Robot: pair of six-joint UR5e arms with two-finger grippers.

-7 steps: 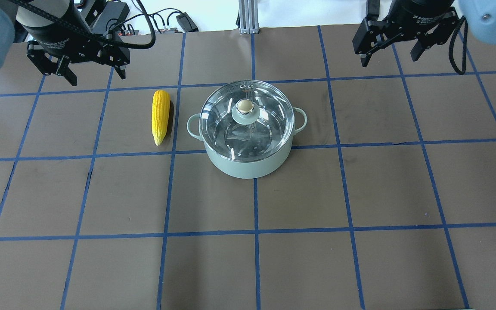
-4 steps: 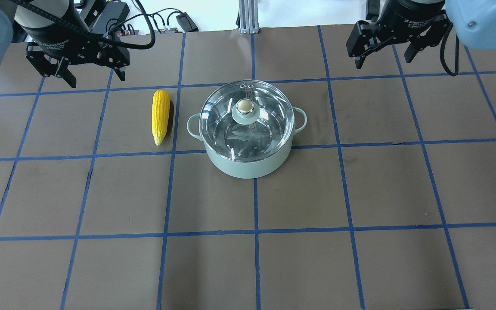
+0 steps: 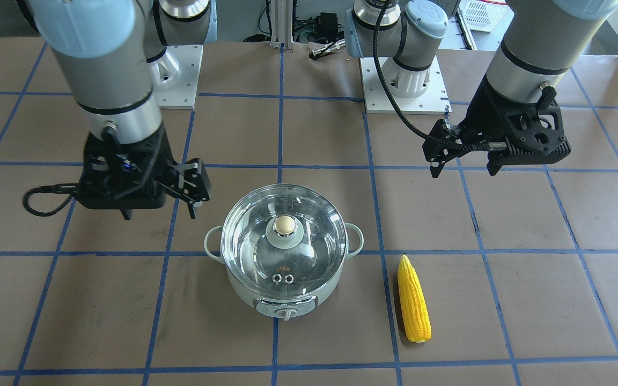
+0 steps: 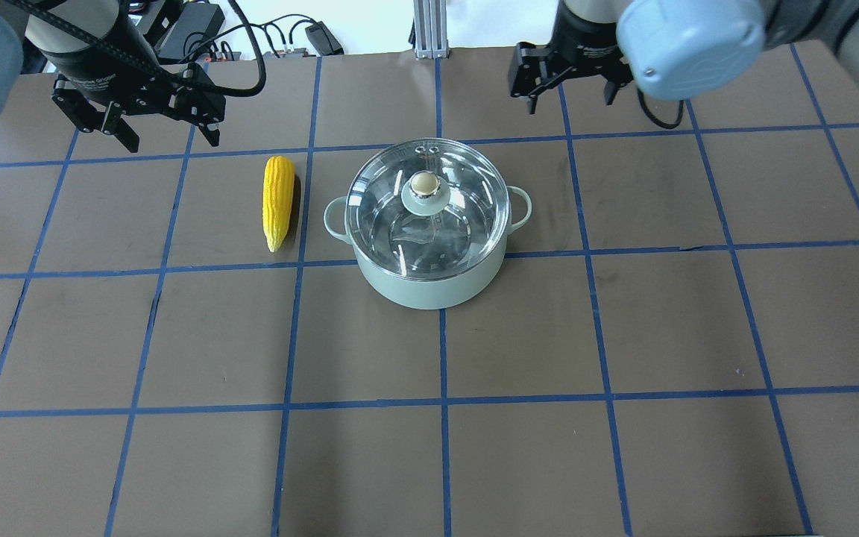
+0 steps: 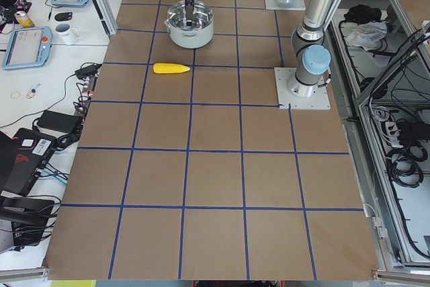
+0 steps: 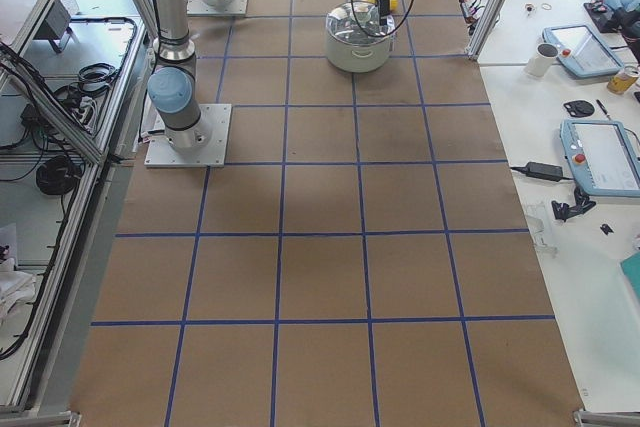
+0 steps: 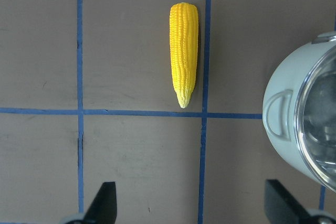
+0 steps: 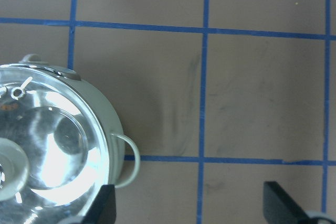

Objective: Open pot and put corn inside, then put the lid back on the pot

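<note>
The pot (image 4: 429, 289) sits mid-table (image 4: 623, 335) with its glass lid (image 4: 441, 231) seated on the rim, so nothing can go in yet. The corn (image 4: 278, 201) lies flat just beside the pot, on the robot's left, apart from it. The left gripper (image 4: 172, 142) hangs near the corn and the right gripper (image 3: 159, 214) beside the pot, likely one for each job. Both are empty, jaws spread wide. White print on the left gripper's collar seems to read "Adaptive Gripper"; an orange mark on the lid is illegible.

This was a robotics lab. A tape-gridded table (image 5: 215, 166) carried bolted arm bases (image 5: 309, 72); teach pendants (image 6: 600, 152) and cables (image 5: 410, 166) lay alongside.
</note>
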